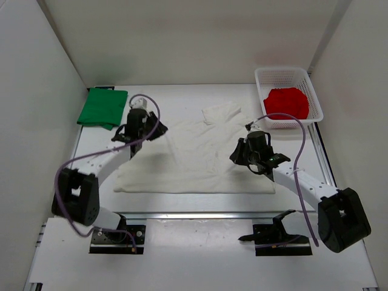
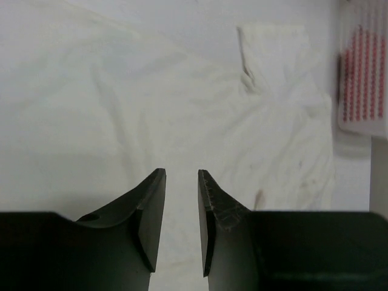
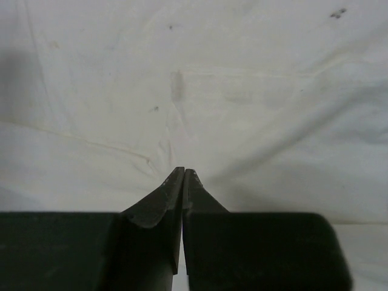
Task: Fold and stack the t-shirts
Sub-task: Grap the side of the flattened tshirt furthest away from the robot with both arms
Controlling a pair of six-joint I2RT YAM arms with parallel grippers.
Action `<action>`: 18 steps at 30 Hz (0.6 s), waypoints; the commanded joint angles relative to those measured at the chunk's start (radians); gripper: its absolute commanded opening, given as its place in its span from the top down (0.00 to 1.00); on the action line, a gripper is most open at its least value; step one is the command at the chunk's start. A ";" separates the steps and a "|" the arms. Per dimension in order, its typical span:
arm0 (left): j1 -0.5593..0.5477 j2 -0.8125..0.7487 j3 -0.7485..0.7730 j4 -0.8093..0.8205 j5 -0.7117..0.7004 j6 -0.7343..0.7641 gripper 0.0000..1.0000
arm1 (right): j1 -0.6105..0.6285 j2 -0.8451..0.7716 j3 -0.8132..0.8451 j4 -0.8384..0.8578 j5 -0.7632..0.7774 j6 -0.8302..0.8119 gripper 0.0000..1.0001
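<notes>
The white t-shirt lies spread out across the middle of the table, with one sleeve folded up at the back. A green t-shirt rests folded at the back left. The red t-shirt sits bunched in the basket. My left gripper hovers over the white shirt's left part, open, with only cloth far below showing in its gap. My right gripper is at the shirt's right part, shut, and the cloth lies below its empty tips.
A white mesh basket stands at the back right, and its edge shows in the left wrist view. White walls enclose the table on the left, back and right. Both arm bases sit at the near edge.
</notes>
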 commanded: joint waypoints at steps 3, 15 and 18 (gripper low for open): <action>0.227 0.354 0.330 -0.110 -0.034 0.040 0.62 | 0.075 0.060 0.006 0.032 -0.018 -0.062 1.00; 0.406 0.748 0.793 -0.356 -0.169 0.205 0.51 | 0.040 0.086 -0.045 0.119 -0.111 -0.059 1.00; 0.406 0.786 0.819 -0.371 -0.175 0.207 0.49 | 0.044 0.106 -0.036 0.118 -0.121 -0.058 1.00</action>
